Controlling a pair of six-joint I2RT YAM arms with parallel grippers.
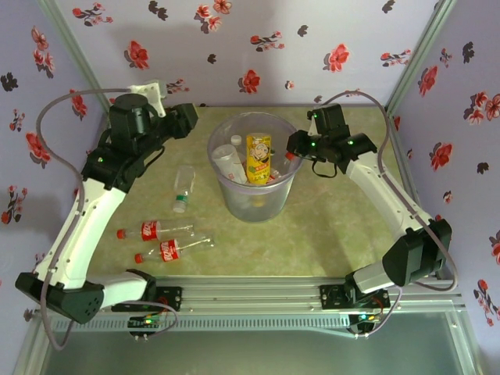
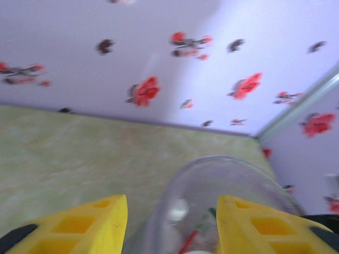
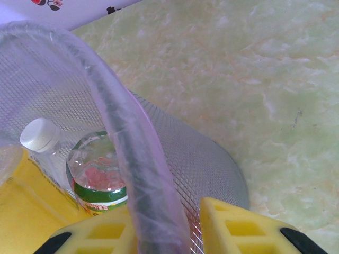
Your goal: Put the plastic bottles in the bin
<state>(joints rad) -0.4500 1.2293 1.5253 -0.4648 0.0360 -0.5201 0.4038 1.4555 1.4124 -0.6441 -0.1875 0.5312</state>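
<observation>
Bin (image 1: 251,205), large, round and translucent, stands at the middle of a pale green counter (image 1: 336,226) walled in by lilac panels printed with red flowers. Several bottles already lie inside it, among them a yellow-labelled bottle (image 1: 258,156) standing upright. Three more are on the counter, all around eight o'clock from the bin. A green-capped bottle (image 1: 183,190) is nearest it, and two red-labelled bottles (image 1: 151,230) lie side by side closer to the arm bases.

The right gripper (image 3: 165,211) sits between two and three o'clock on the bin, clamped on its rolled rim, with one yellow finger inside the wall and one outside. The left gripper (image 2: 172,206) hangs at about ten o'clock from the bin, near the rim, with its yellow fingers apart and nothing between them. Its wrist view is blurred, so I cannot say for sure whether it is over the opening or just short of it.

The step in hand looks like fetching the next bottle with the left arm while the right steadies the bin. To do it well, the left gripper should go for the green-capped bottle, the closest one. Its fingers should be set across the middle of the body, since a light, round bottle will likely roll away from a skewed pinch. It should lift above the rim before crossing and let go over the nine o'clock half of the opening, away from the right gripper. The right's hold should be firm and level so the bin does not tip.
</observation>
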